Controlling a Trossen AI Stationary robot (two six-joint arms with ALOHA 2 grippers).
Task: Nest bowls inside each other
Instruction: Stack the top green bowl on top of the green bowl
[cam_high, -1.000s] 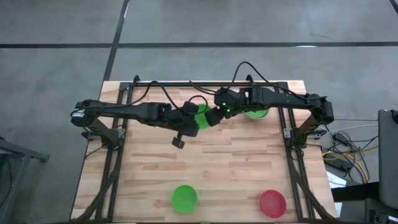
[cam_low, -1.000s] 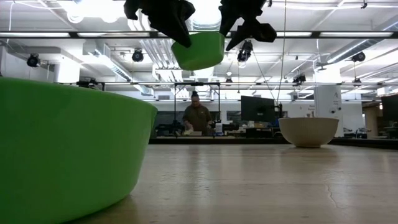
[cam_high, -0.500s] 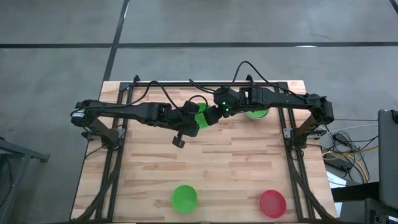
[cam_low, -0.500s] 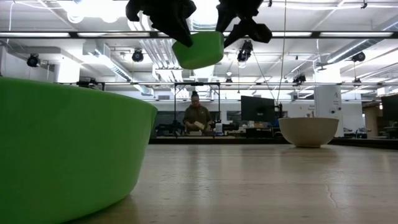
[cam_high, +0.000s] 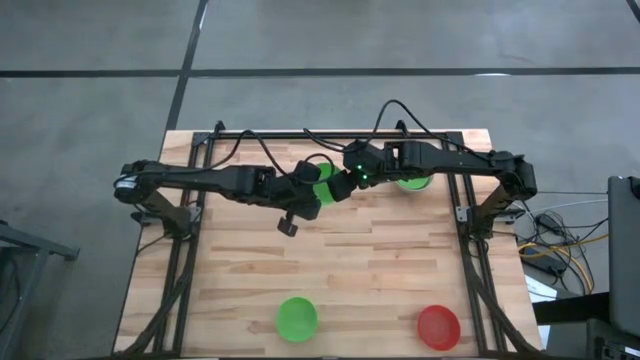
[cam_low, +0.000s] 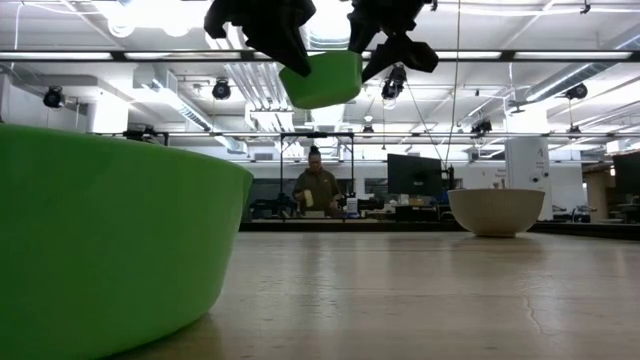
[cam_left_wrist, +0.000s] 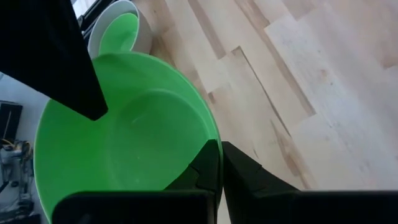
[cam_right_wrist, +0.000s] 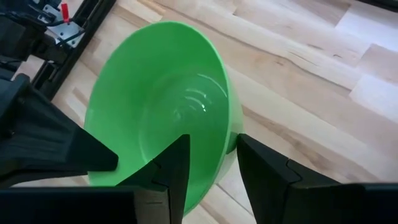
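Observation:
A bright green bowl (cam_high: 326, 193) hangs high above the table's far middle, between my two grippers. My left gripper (cam_left_wrist: 221, 149) is shut on its rim. My right gripper (cam_right_wrist: 212, 140) is open at the opposite rim, one finger inside the bowl and one outside. Another green bowl (cam_left_wrist: 117, 34) sits nested in the pale bowl (cam_high: 410, 182), which stands on the table at the far right, under my right arm. A third green bowl (cam_high: 296, 318) and the red bowl (cam_high: 438, 326) rest on their bases near the front edge. My left gripper pinches the held bowl's rim (cam_left_wrist: 210, 138), with one finger (cam_left_wrist: 205, 165) inside the bowl and the other outside. It comes slanting down from the table's left. The bowl hangs clear of the table, mouth up and tilted (cam_low: 322, 80). My right gripper straddles the far rim (cam_right_wrist: 231, 127); whether its fingers touch the wall I cannot tell.
Black frame rails (cam_high: 190, 250) run along the table's left and right sides and across its far edge. Bare wood lies between the raised bowl and the two bowls at the front. A person stands far back in the room (cam_low: 316, 190).
My right gripper has tipped slightly and drawn a little nearer to the held bowl's rim. The bowl has stayed aloft in my left gripper's hold.

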